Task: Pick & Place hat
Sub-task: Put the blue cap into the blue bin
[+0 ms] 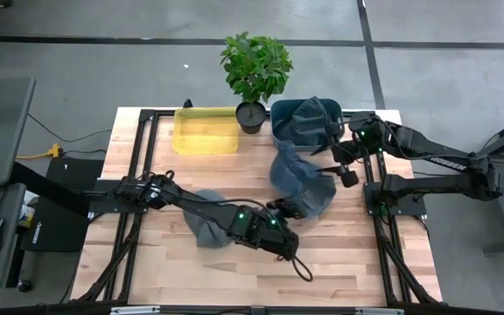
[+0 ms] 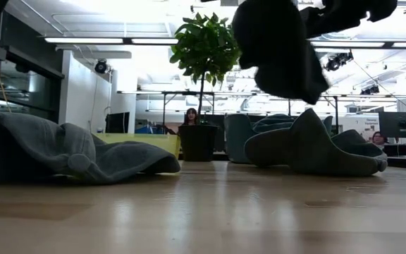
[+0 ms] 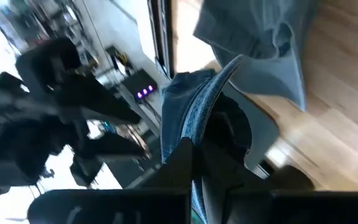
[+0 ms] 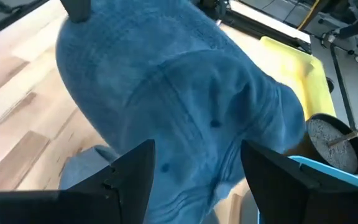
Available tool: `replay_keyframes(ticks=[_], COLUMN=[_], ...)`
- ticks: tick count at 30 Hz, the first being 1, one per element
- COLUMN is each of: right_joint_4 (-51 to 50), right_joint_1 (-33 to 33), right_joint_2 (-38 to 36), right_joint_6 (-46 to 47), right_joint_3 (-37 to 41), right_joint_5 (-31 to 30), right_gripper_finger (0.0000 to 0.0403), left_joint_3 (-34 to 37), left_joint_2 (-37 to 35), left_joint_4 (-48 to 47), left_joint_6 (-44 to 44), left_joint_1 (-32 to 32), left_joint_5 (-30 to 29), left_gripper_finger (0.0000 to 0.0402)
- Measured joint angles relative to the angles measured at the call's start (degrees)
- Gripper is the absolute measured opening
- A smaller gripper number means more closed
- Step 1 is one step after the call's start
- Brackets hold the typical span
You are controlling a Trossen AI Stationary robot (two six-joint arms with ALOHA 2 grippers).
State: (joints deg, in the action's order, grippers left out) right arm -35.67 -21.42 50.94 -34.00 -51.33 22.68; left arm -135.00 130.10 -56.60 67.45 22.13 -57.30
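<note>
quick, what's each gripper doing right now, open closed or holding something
Left gripper: shut on the brim of a blue hat up off the table.
Right gripper: part open at the same hat, not holding it.

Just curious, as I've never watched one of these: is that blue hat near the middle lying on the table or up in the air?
Up in the air: the blue fabric hat hangs well above the wooden table.

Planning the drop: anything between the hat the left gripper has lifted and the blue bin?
Nothing visible blocks the way. The left gripper holds a blue hat above the table, just in front of the blue bin. That bin already holds another hat. The plant pot stands beside the bin, off the path.
</note>
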Motion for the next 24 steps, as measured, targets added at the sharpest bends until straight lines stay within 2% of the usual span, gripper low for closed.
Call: replay_keyframes(ticks=[5, 12, 24], right_joint_4=[-3.17, -6.98, -4.38], right_joint_1=[1.08, 1.96, 1.96], right_joint_2=[0.0, 0.0, 4.66], right_joint_6=[-3.84, -9.36, -11.22], right_joint_3=[0.02, 0.04, 0.04], right_joint_5=[-0.24, -3.74, -2.69], right_gripper_finger=[0.0232, 0.0232, 0.0232], left_joint_3=[0.0, 0.0, 0.0], left_joint_2=[0.0, -0.04, -0.07], left_joint_4=[6.75, 8.69, 10.68], left_joint_6=[7.62, 7.79, 8.66], left_joint_1=[0.0, 0.33, 0.83], left_joint_5=[1.03, 0.83, 0.84], left_gripper_finger=[0.0004, 0.0004, 0.0006])
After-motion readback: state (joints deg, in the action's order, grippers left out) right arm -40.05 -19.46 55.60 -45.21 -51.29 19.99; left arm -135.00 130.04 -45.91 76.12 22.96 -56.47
